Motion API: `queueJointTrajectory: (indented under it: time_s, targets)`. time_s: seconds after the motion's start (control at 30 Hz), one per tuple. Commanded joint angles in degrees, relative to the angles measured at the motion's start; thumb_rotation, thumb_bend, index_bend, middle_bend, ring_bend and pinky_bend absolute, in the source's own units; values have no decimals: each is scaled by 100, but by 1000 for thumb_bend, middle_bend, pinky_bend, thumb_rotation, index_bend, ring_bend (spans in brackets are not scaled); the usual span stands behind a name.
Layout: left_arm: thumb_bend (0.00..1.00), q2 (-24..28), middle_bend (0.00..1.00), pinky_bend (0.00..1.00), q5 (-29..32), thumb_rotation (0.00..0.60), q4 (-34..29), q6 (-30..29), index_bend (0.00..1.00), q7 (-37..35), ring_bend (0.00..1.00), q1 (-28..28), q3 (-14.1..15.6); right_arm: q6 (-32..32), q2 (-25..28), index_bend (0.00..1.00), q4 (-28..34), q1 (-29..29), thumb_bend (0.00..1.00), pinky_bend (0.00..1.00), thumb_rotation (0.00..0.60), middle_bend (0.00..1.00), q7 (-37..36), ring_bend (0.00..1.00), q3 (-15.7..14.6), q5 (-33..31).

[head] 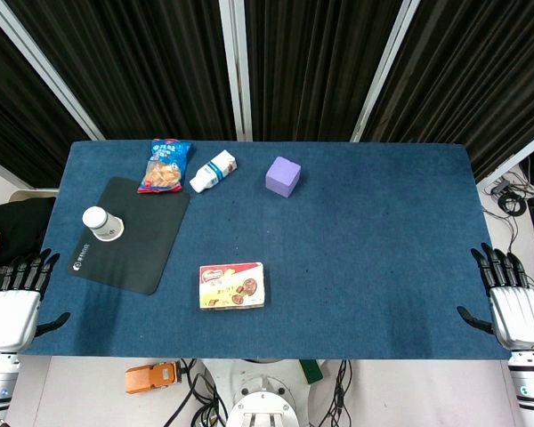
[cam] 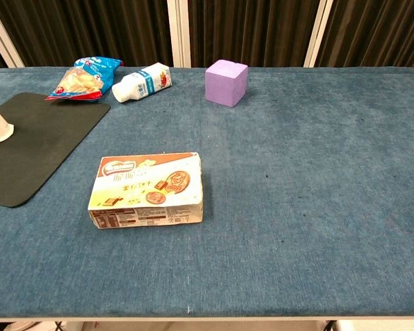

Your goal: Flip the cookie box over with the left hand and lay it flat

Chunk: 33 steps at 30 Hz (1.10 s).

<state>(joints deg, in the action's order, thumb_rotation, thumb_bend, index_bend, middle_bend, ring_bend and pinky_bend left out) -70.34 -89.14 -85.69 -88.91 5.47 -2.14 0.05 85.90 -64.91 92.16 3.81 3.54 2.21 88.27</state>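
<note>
White robot hand (head: 12, 313), black fingers (head: 25, 269)

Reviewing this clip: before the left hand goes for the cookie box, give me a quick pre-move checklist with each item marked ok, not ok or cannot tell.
1. Left hand free: ok, fingers apart, holding nothing, at the table's left edge.
2. Right hand out of the way: ok, open at the right edge, far from the box.
3. Cookie box reachable and unobstructed: ok, it lies flat, picture side up, alone near the front edge.
4. Room to flip: ok, the black mat sits just left of the box without touching it; the blue cloth beside the box is bare.
5. Paper cup along the reach path: cannot tell, it stands on the mat between hand and box.
6. Box closed: cannot tell.
</note>
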Motion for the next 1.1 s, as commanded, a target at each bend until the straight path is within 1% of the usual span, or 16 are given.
queueJointTrajectory:
  time_s: [0.03,0.27,0.43,0.53,0.67,0.7,0.83,0.93,1.03,1.1]
  targets:
    - [0,-3,27,0,9,600,7,17,28,-4,0,-7,-6,-15,1,0,18,14,277,0,600,0,18,0,11,-3]
    - [0,73,28,0,-54,600,-88,44,28,148,0,-78,-43,-28,5,0,33,32,277,0,600,0,31,0,50,-36]
    - [0,191,44,0,-316,600,-458,167,28,263,0,-312,-90,49,31,0,-1,17,277,0,600,0,-44,0,79,-12]
    - [0,251,44,0,-502,600,-776,453,28,412,0,-538,-58,68,38,0,-46,4,277,0,600,0,-97,0,76,-5]
    - [0,202,44,0,-586,600,-1259,948,28,565,0,-921,-127,73,46,0,-96,3,277,0,600,0,-173,0,85,-6]
    - [0,159,44,0,-576,600,-1418,1147,29,601,0,-1059,-155,73,45,0,-115,5,277,0,600,0,-193,0,85,-1]
    - [0,-48,44,0,-296,600,-1987,1943,28,918,0,-1538,-285,57,60,0,-136,14,277,0,600,0,-224,0,89,0]
    - [0,-303,43,0,146,600,-2431,2623,28,1477,0,-1951,-432,56,62,0,-157,13,276,0,600,0,-260,0,87,2]
    - [0,-654,43,0,575,600,-2576,2974,28,2014,0,-2252,-594,39,61,0,-189,11,277,0,600,0,-296,0,80,-8]
    - [0,-964,43,0,963,600,-2579,3169,28,2516,0,-2481,-714,31,59,0,-216,6,277,0,600,0,-323,0,76,-18]
